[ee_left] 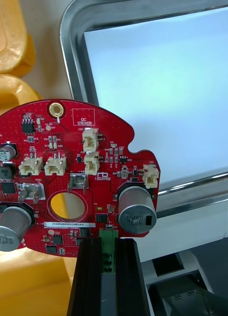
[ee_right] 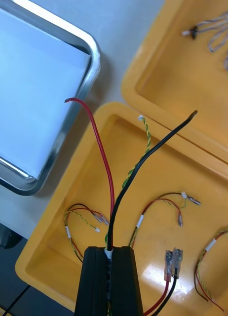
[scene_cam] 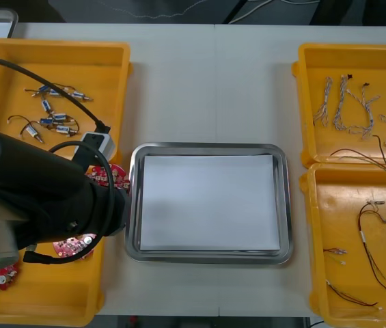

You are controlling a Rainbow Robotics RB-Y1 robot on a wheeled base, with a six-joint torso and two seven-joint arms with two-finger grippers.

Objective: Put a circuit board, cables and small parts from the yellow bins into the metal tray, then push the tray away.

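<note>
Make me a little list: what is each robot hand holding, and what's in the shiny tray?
left hand: shut on a round red circuit board, near the tray's left rim
right hand: shut on red and black cables, above a yellow bin
metal tray: white inside, nothing in it yet

a red circuit board [ee_left: 69, 168] was held just left of the metal tray [scene_cam: 133, 205]; red and black cables [ee_right: 113, 217] stood above the bin [ee_right: 42, 256] right of it.

Black-and-grey left arm [scene_cam: 35, 198], looped cable [scene_cam: 8, 63], black left pincer [ee_left: 108, 242]
</note>
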